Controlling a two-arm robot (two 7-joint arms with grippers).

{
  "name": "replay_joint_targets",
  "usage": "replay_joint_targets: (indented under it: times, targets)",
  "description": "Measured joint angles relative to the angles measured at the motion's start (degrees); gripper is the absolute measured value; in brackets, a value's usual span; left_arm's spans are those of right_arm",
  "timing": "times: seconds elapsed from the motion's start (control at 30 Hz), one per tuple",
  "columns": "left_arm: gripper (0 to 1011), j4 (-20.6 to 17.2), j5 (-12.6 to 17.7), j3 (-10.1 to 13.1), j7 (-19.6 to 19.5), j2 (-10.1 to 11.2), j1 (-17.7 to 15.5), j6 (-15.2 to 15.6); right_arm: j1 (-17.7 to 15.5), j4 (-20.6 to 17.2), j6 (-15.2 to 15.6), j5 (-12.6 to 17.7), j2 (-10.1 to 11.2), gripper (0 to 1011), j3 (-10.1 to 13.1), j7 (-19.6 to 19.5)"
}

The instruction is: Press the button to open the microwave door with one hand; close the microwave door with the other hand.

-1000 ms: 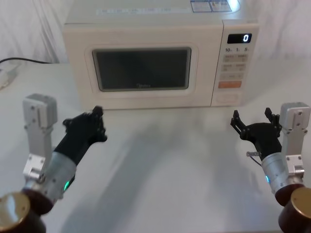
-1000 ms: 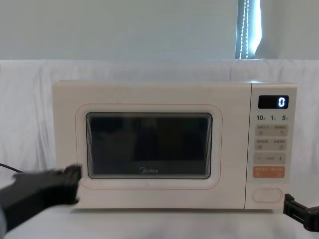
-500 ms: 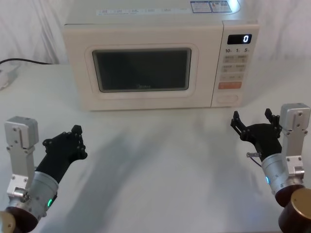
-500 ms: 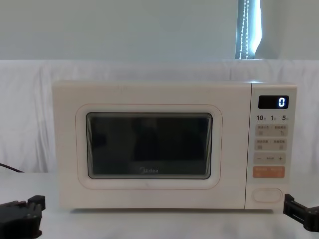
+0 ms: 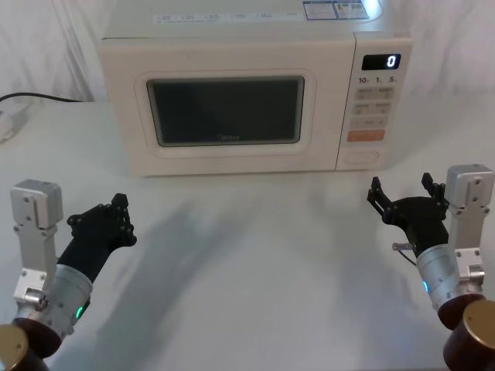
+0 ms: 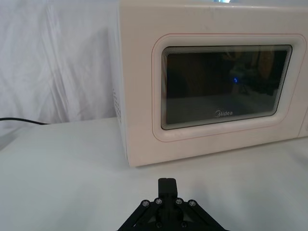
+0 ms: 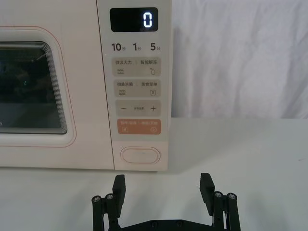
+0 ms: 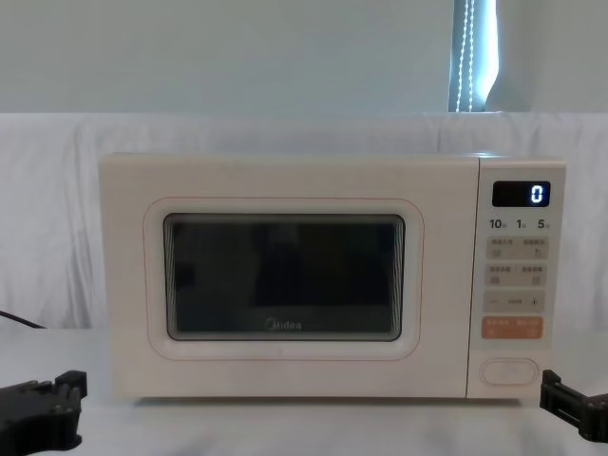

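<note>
The microwave door (image 5: 224,112) sits flush and closed at the table's (image 5: 255,255) far side. The left gripper (image 5: 117,212) hovers low before it, seemingly pinched together, holding nothing. The right gripper (image 5: 406,192), spread wide and empty, faces the button (image 7: 140,155).

the large cream microwave door (image 5: 224,116) with dark rounded glass window sits shut, flush; the wide cream pill-shaped button (image 7: 140,155) lies lowest on the panel, untouched.
</note>
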Motion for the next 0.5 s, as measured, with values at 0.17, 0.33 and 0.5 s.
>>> replay_joint_targets:
  times: [0.17,0.33,0.5]
  targets:
    - [0,0.29,0.24,0.14,-0.03,-0.45,-0.51,-0.32,0.0,0.0,0.0,0.0,0.0,1002,0.0,0.0]
    - [0,0.27,0.72,0.38,0.1,-0.58,-0.57,-0.55,0.0,0.0,0.0,0.0,0.0,1002,0.0,0.0]
    - [0,0.27,0.66,0.35,0.1,-0.56,-0.57,-0.51,0.0,0.0,0.0,0.0,0.0,1002,0.0,0.0]
